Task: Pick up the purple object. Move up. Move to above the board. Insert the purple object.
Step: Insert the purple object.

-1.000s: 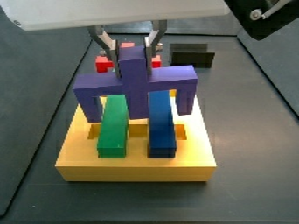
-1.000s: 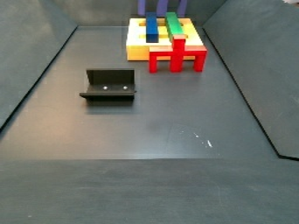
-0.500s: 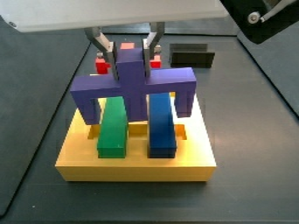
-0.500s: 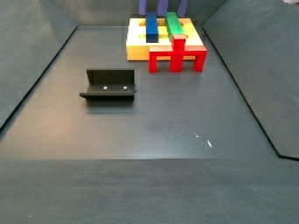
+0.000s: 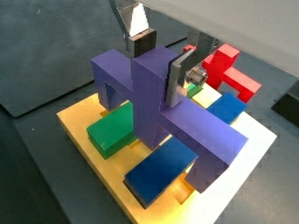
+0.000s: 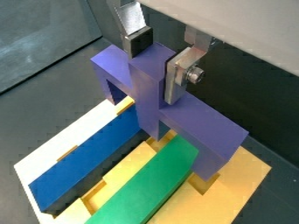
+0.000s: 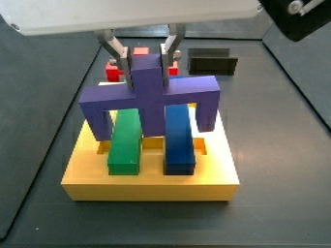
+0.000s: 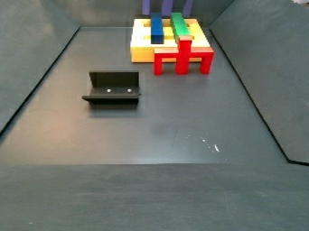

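Side view entry: purple object (image 7: 149, 92), post clamped in the gripper (image 7: 141, 58) jaws, has stayed at the same height, legs straddling green bar (image 7: 124, 140) and blue bar (image 7: 179, 139) on the board (image 7: 150, 182); insertion nearly seated.

**What the views hide**

In a side view the gripper (image 7: 142, 46) is cut off by a white panel above its fingers. The purple object (image 7: 149, 95) hides most of the red block (image 7: 114, 70) and the far ends of both bars. In a side view the board (image 8: 145, 45) is far off, its slots too small to read
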